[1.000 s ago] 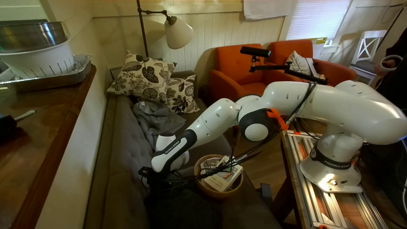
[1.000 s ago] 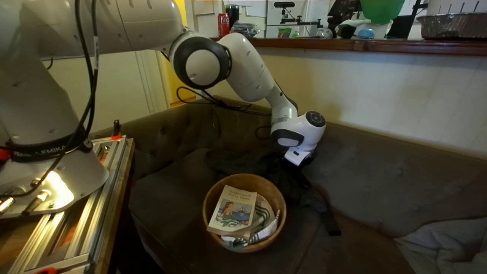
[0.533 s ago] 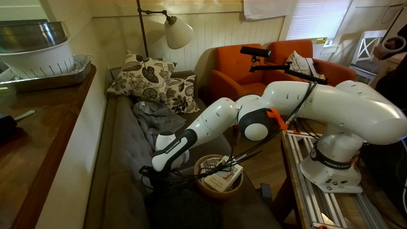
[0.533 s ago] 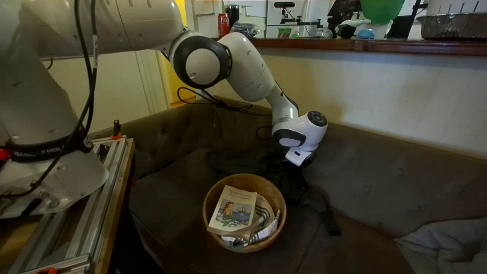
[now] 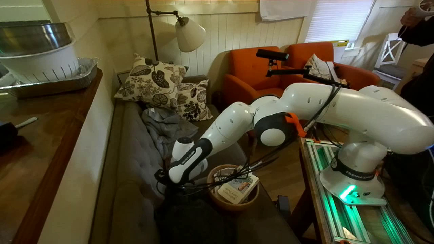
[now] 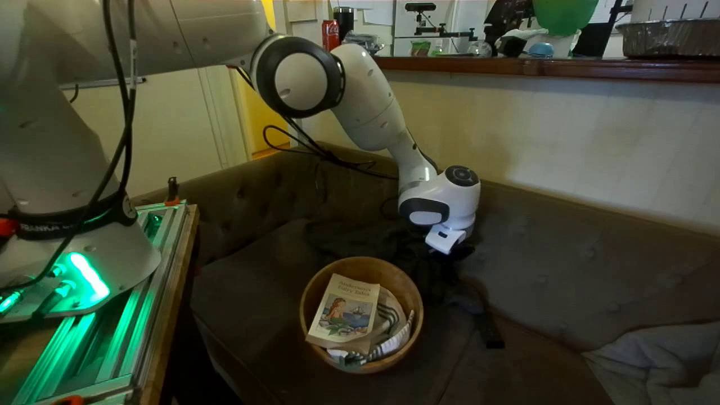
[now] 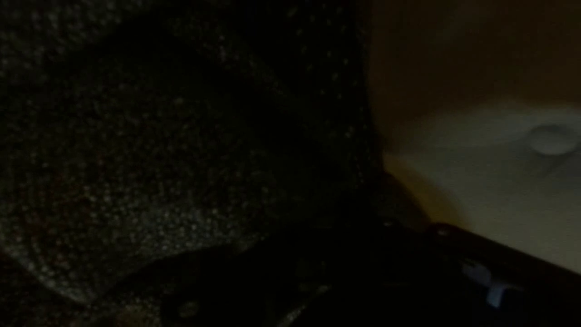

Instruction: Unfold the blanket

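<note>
Premises present as a home's living room, evidenced by a sofa point(image 5: 139, 159), pillows point(image 5: 157, 83), two armchairs point(image 5: 251, 67), a lamp point(image 5: 191, 35) and a blind point(image 5: 334, 20).

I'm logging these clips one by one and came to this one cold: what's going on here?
A robot arm reaches over a sofa with its gripper shut, low at a dark blanket. It is too dark down there to tell whether any of the blanket is caught. Not yet spread out, the blanket lies rumpled beside a round bowl with a book in it.
</note>
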Tool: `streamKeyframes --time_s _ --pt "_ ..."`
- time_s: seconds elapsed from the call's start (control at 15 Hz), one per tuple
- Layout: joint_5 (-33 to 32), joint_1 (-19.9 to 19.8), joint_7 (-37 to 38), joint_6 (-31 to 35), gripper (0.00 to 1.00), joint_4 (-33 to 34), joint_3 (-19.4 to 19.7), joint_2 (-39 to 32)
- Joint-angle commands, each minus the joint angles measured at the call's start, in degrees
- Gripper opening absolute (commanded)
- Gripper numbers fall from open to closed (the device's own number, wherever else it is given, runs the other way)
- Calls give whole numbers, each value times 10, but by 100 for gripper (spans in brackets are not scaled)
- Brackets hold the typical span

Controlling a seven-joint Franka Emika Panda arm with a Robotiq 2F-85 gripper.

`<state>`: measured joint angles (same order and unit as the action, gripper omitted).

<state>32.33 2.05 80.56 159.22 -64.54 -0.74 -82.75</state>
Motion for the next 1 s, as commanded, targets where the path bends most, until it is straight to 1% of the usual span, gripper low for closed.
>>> streamKeyframes --time_s 0.0,0.07,0.2,0.27,0.4,0.6,0.8,0.93 --pt "24 -1 -12 100 0 -101 -9 55" --pt "21 -1 -15 112 0 -114 -12 62" --pt "7 -6 -31 96 0 -124 -23 69" --pt "-4 -15 -61 76 0 -127 -40 74" --pt "-16 -19 -113 55 0 -146 -62 87" --pt "-21 -4 -165 24 0 -166 -82 100" --pt "-36 6 -201 -30 0 -167 -98 101" --pt "-50 19 -211 -93 0 -130 -97 85"
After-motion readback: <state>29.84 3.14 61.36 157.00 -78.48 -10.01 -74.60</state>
